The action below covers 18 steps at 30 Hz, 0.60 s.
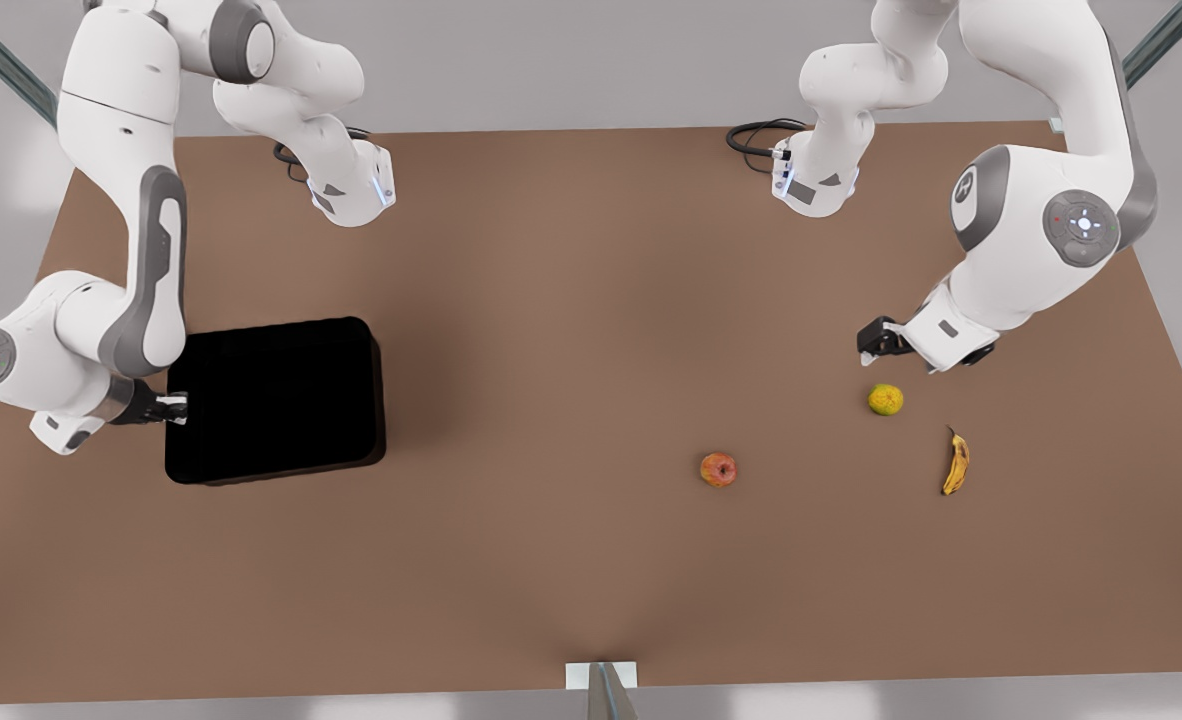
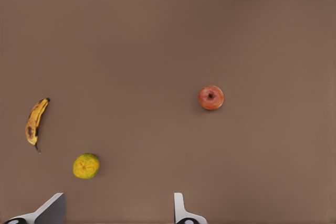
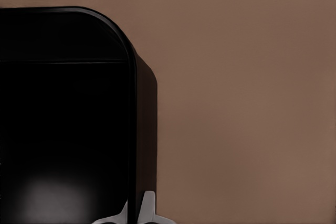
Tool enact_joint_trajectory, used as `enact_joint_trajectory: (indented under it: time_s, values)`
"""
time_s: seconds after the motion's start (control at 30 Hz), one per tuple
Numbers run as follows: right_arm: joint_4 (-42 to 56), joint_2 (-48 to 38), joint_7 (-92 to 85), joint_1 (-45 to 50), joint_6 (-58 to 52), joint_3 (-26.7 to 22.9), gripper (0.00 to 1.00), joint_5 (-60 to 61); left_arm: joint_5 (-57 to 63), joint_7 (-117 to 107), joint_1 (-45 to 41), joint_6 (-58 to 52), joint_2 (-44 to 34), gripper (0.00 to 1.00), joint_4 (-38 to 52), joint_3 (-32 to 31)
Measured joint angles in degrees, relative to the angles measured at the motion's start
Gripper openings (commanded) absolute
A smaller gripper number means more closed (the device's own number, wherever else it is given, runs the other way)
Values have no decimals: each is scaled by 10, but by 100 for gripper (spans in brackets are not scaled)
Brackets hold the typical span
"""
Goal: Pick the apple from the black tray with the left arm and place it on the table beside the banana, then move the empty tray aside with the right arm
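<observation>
Apple on table; left gripper wide, empty. Right gripper pinches tray wall (thin hold): tray may slip.

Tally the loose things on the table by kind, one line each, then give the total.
Apple: 1
Banana: 1
Yellow-green round fruit: 1
Black tray: 1
Total: 4 on the table
</observation>
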Motion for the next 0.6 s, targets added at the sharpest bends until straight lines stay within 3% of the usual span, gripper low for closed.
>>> enact_joint_trajectory:
  time_s: [0.27,0.3,0.33,0.4,0.5,0.6]
  values:
    - [47,82,-66,-5,1,2,18,35,-1,0,1,3,0,100,0,1]
    - [48,84,-72,-6,1,2,25,36,-1,0,1,3,-1,100,0,1]
    - [49,85,-77,-7,1,3,48,37,-1,0,1,3,-1,100,0,1]
    - [50,86,-88,-8,1,3,76,38,-1,-1,0,2,-2,100,0,2]
    - [59,85,-99,-7,-2,6,87,40,-2,-1,0,2,-3,100,0,4]
    - [150,60,-90,43,-62,12,100,55,-2,-2,4,2,-1,100,0,6]
